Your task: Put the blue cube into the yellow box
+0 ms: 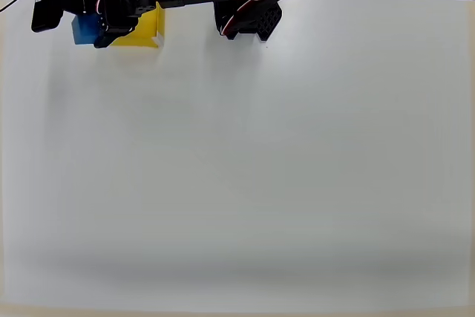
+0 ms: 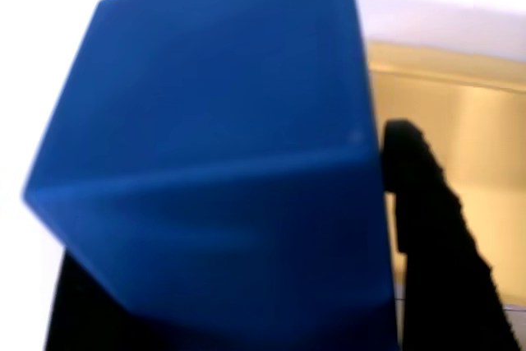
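Observation:
In the wrist view the blue cube (image 2: 214, 145) is very close and tilted, wedged between my black fingers (image 2: 431, 236), one at its right side and one at the lower left. My gripper (image 2: 238, 228) is shut on it. Behind the right finger lies the yellow box (image 2: 460, 113) with its pale rim. The overhead view has the blue cube (image 1: 84, 28) at the far top left under my gripper (image 1: 100, 31), just left of the yellow box (image 1: 142, 32), which the arm partly covers. The cube is off the table.
The arm's black base (image 1: 249, 16) stands at the top middle of the white table (image 1: 245, 168). The dark shape at the top left edge is part of my gripper. The table's far edge runs just behind the box.

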{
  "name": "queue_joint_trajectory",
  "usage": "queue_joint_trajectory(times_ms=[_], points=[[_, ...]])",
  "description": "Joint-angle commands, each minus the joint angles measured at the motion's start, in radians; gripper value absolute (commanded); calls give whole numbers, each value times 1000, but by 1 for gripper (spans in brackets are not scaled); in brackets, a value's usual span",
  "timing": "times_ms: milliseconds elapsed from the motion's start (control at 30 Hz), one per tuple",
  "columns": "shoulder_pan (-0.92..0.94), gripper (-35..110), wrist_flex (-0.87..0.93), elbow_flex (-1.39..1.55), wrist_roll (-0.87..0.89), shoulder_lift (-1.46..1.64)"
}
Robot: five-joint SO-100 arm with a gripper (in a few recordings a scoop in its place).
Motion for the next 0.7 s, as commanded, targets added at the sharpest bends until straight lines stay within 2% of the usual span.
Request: queue_joint_trajectory(times_ms=[0,233,667], points=[[80,15,-44,-12,-14,5],[144,15,-118,92,-15,6],[184,15,-80,275,-20,107]])
